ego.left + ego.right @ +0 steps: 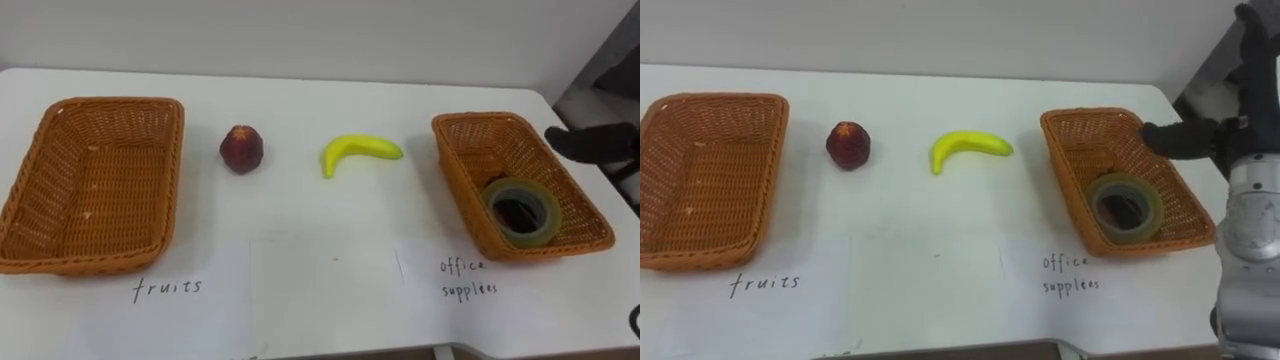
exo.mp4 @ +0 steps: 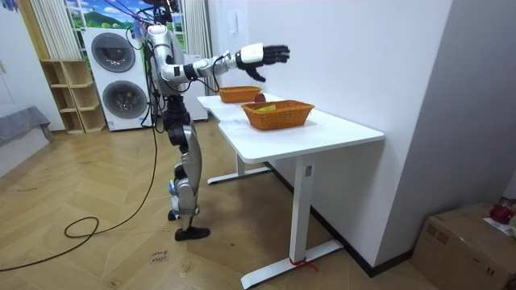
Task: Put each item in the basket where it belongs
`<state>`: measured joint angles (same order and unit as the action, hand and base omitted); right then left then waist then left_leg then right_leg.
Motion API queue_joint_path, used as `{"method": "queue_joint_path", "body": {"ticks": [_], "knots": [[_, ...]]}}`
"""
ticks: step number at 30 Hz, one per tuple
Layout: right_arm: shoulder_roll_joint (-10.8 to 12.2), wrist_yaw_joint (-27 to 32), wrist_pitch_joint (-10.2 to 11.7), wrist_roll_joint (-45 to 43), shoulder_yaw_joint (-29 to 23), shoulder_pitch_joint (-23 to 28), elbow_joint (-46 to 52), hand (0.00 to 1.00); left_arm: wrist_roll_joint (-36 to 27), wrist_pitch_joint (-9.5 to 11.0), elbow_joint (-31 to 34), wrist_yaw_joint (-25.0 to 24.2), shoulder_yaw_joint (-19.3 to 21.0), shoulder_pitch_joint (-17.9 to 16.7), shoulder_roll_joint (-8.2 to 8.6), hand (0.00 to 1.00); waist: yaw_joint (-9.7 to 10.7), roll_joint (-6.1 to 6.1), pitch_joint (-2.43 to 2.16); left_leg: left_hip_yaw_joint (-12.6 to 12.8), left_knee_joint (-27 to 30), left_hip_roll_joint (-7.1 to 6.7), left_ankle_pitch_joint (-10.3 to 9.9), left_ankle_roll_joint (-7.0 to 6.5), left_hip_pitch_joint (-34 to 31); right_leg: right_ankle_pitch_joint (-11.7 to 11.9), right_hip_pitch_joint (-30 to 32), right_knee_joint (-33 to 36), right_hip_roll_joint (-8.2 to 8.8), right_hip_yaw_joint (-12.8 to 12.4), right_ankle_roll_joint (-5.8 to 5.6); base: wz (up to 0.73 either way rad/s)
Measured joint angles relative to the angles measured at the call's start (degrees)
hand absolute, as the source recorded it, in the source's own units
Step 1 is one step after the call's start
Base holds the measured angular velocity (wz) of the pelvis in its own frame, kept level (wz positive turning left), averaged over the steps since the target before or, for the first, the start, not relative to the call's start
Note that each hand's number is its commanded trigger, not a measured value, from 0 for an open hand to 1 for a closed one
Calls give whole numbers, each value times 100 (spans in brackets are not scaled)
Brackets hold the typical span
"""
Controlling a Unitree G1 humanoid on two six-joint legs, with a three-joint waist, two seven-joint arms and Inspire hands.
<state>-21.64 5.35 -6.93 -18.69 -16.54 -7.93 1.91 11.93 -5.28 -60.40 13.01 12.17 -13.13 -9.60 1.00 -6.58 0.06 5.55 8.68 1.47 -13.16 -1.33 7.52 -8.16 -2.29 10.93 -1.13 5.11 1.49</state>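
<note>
White desk point(image 1: 940, 230) seen from above. At left, an empty woven basket point(image 1: 702, 185); at right, a second woven basket point(image 1: 1076, 150) holding a roll of tape point(image 1: 1124, 208) that lies flat in its near half. Between the baskets, apart from one another, lie a dark red round fruit point(image 1: 848, 145) and a banana point(image 1: 970, 148). A handwritten label point(image 1: 764, 283) fronts the left basket, another label point(image 1: 1070, 273) the right. The right hand point(image 1: 1200, 137), fingers extended, hovers over the right basket's far right rim.

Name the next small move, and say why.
Probably swing the right hand left from by the office basket to the banana: the tape is already in, while banana and red fruit lie on the table, fruit basket empty.
</note>
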Motion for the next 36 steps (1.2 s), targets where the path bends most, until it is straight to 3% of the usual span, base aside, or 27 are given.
{"method": "queue_joint_path", "body": {"ticks": [5,10,16,20,24,28,32,36], "knots": [[-19,9,-7,57,61,-111,-1,0,-10,27,9,-5,-27,-2,-55,0,-76,-36,8,-8,-4,-6,0,0,4,0,15,45,-2,17,0,0],[-74,-81,-9,125,460,-323,-99,0,8,46,10,-3,-190,-19,-114,0,-211,-78,60,-8,5,-8,0,-1,-27,0,60,73,3,34,0,0],[-81,-186,-21,541,750,-334,-115,0,162,-42,2,-2,-188,-144,-135,0,-515,-182,2,-50,23,0,1,-1,-107,0,128,72,5,74,0,2],[-84,-185,-20,1040,1005,-440,-393,0,154,-69,0,-3,-194,-172,-185,0,-614,-234,-12,-165,77,-6,1,-1,-192,0,131,50,78,313,0,17],[-106,-176,-20,1163,1353,-916,-839,0,153,-87,0,-23,-411,-176,-306,0,-621,-272,-6,-257,137,-21,1,-2,-362,5,213,32,95,395,3,12],[-281,-78,12,1163,1833,-1246,-1159,0,119,-100,3,-14,-460,-78,-328,0,-691,-283,-9,-271,191,-19,3,0,-547,12,344,40,94,452,13,7],[-393,36,57,1158,1986,-1337,-1349,0,116,-83,1,3,-567,39,-327,0,-797,-317,-8,-281,228,-20,5,2,-694,18,469,48,92,459,21,3],[-412,101,197,1135,2047,-1339,-1646,0,121,-66,-59,2,-571,157,-333,0,-918,-313,29,-281,266,-22,6,2,-743,21,474,-23,101,451,16,0]]}}
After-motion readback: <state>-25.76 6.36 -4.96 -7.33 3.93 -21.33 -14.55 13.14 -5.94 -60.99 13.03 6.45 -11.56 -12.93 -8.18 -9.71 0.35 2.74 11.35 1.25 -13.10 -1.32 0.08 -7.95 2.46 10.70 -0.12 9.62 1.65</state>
